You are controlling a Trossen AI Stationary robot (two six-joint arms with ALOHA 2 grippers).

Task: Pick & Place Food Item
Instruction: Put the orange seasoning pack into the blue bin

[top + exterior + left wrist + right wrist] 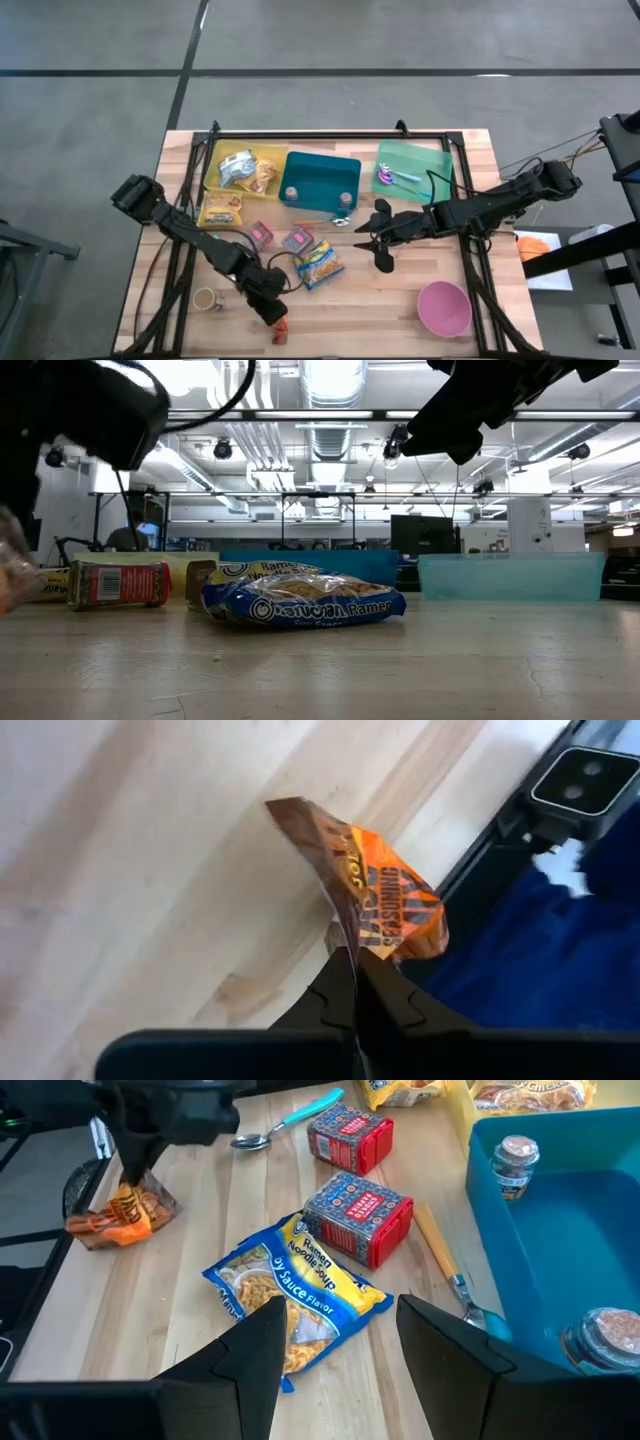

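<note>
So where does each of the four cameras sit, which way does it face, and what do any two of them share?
High view: overhead, straight down on the table; both arms show.
Low view: at tabletop height, looking level past the ramen packet; arms overhead.
Left wrist view: looks past the left gripper, shut on the orange seasoning packet.
Right wrist view: looks past the open right gripper at the ramen packet.
Shared: both wrist views show the seasoning packet.

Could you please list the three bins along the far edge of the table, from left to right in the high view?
Yellow plastic bin → dark teal plastic bin → light green translucent plastic bin.
</note>
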